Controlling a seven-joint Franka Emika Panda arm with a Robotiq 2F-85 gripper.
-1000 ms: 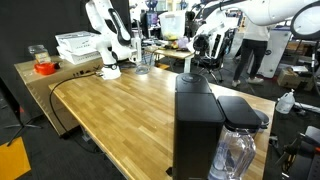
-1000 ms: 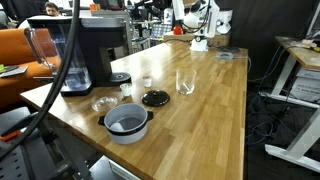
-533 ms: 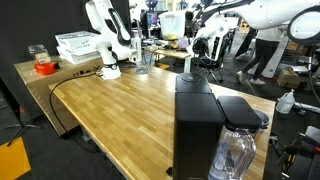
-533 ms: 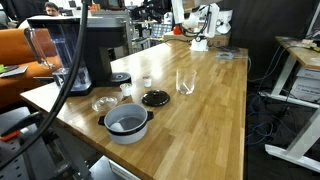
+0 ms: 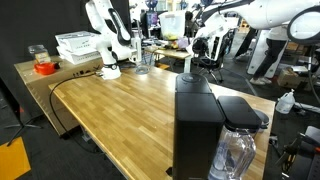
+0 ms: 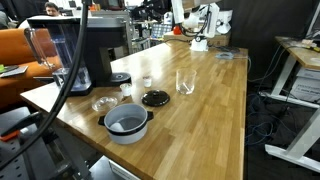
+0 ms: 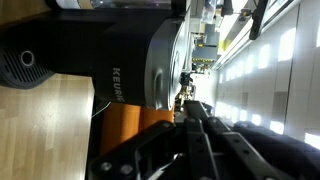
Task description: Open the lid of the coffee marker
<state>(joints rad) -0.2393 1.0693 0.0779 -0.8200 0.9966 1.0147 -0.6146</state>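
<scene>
The coffee marker (image 5: 196, 130) is a tall matte-black box at the table's near end, with a clear water tank (image 5: 236, 155) on its side; it also shows in an exterior view (image 6: 97, 50). Its lid (image 5: 193, 87) lies flat on top, down. In the wrist view, which is turned sideways, the rounded black lid (image 7: 135, 50) with a silvery rim fills the upper left, close ahead. My gripper (image 7: 192, 112) comes in from the bottom there, its dark fingers pressed together with nothing between them, a short way from the machine. The gripper also shows in an exterior view.
On the wooden table (image 6: 200, 120) stand a grey pot (image 6: 127, 122), a black disc (image 6: 155, 97), a drinking glass (image 6: 185, 81) and small clear dishes (image 6: 103, 104). A thick black cable (image 6: 68, 70) hangs in front. Another white arm (image 5: 103, 40) and white trays (image 5: 77, 45) stand at the far end.
The machine, its lid and the table items have not moved. Only my arm, its black cable and a person in the background shift a little.
</scene>
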